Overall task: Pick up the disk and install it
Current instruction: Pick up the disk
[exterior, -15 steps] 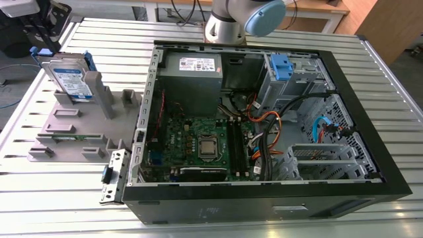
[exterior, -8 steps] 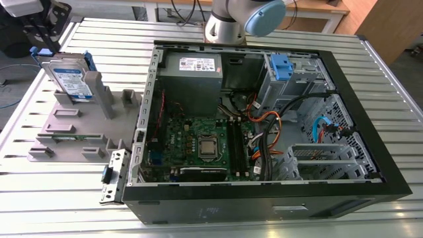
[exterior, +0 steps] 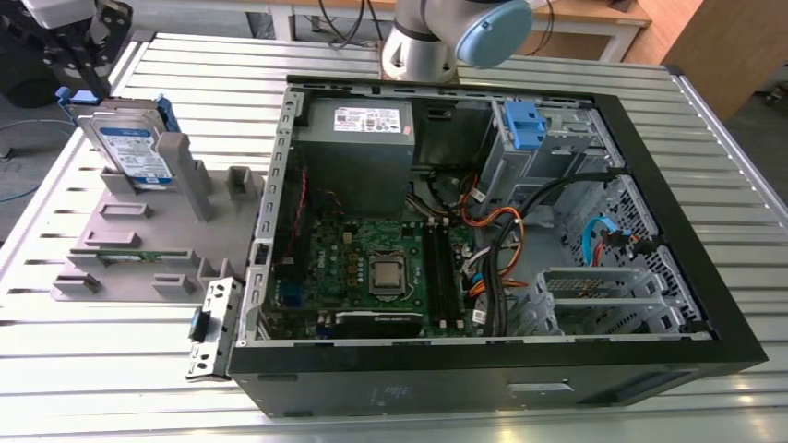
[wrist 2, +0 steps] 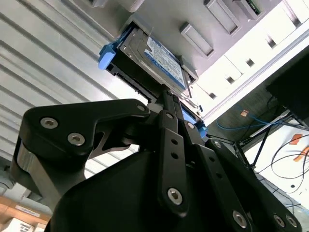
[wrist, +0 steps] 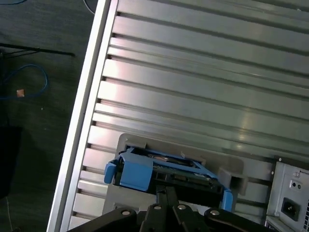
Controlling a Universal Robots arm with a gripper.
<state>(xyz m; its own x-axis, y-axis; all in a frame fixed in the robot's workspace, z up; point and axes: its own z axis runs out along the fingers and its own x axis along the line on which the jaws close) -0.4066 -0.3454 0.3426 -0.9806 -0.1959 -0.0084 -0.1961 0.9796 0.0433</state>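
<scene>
Silver metal slats are making up the table [exterior: 111, 369], and an open black computer case [exterior: 493, 378] is lying on it. A wooden tabletop [exterior: 585, 12] is standing behind, at one o'clock in the exterior view. A grey holder [exterior: 124, 240] is sitting at nine o'clock from the case. The disk [exterior: 133, 152] is standing on its edge in that holder, at ten o'clock in the exterior view.

The second wrist view is showing the disk's white-and-blue label [wrist 2: 164, 60]. The first wrist view is showing the blue frame [wrist: 137, 171] along the disk's edge, and a dark floor [wrist: 38, 125] with a blue cable [wrist: 44, 79].

The gripper [exterior: 77, 78] is hanging at twelve o'clock from the disk, just beside its blue frame. Its jaws are looking pressed together, with nothing between them. Whether the tips are touching the disk cannot be told.
</scene>
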